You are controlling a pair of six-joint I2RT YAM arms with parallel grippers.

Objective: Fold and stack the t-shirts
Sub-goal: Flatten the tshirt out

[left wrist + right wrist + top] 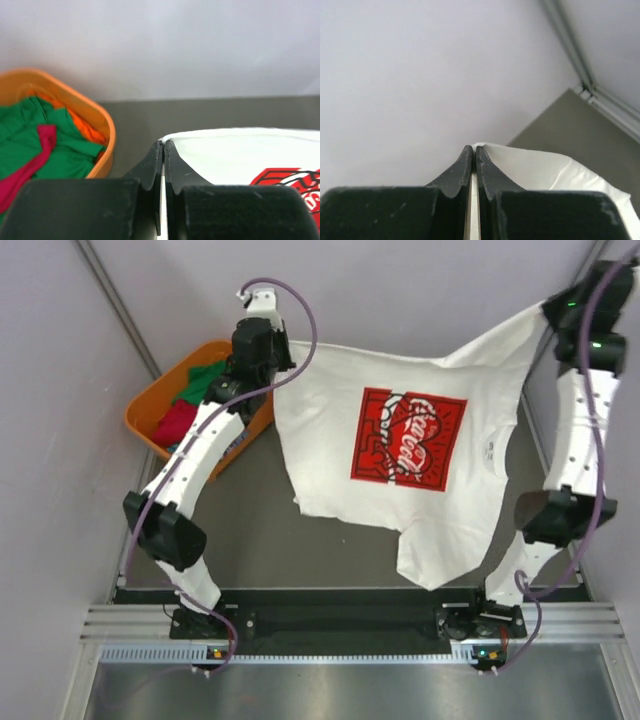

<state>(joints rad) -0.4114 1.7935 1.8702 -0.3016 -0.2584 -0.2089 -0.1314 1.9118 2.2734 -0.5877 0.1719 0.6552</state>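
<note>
A white t-shirt [400,490] with a red chest print [408,439] hangs stretched between both arms above the table. My left gripper [280,348] is shut on its far left corner, and white cloth [240,155] spreads to the right of the pinched fingertips [163,144]. My right gripper [548,308] is shut on the far right corner, with white cloth [555,170] trailing from its fingertips [473,149]. Green and red t-shirts [190,400] lie crumpled in the orange basket [145,405], also in the left wrist view [45,150].
The basket [107,135] stands at the far left of the grey table [250,530], right by my left arm. Pale walls close in on the far side and both sides. A metal rail [330,625] runs along the near edge.
</note>
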